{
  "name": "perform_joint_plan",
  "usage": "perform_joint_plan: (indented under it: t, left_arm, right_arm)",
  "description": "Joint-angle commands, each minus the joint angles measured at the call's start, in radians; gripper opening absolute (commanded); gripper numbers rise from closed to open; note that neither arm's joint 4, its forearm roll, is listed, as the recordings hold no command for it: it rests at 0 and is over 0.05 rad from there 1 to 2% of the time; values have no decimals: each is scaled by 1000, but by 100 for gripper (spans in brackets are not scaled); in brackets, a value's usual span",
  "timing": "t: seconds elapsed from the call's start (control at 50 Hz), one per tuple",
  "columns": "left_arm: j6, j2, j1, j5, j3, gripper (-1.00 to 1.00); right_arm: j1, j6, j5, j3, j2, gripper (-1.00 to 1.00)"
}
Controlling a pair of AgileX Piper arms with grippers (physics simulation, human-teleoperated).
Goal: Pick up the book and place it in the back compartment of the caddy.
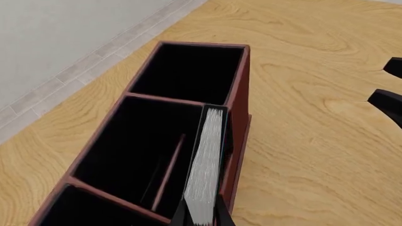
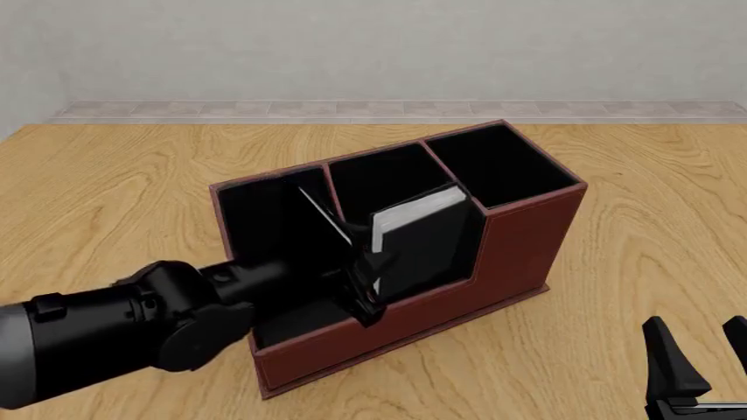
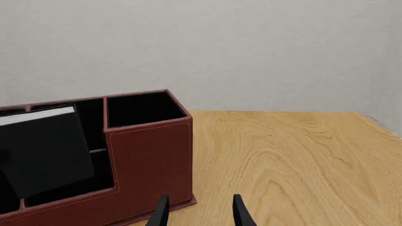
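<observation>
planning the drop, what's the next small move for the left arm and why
Probably ease the book a little lower before opening. The left gripper holds it tilted over the caddy's low-walled cell, top edge well above the rim, so releasing now might tip it out.

No text, label, brand, number or sign can be read on any surface in these views.

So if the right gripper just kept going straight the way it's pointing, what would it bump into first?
Probably the caddy: the right gripper, open, points at its near corner. Depth is unclear, so it might just skim past over bare table.
</observation>
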Motion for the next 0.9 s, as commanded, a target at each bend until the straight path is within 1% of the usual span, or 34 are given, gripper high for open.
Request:
perform_joint_plan:
  t: [0.02, 0.34, 0.6, 0.9]
  left_arm:
    - [17, 25, 5, -34, -4, -100]
    - [6, 53, 13, -67, -5, -100]
    - [14, 81, 21, -48, -45, -100]
    - [21, 126, 37, -55, -68, -100]
  right_arm:
    - [0, 0, 0, 0, 0, 100]
    - [0, 0, 0, 0, 0, 100]
    - [0, 0, 0, 0, 0, 100]
    - [0, 0, 0, 0, 0, 100]
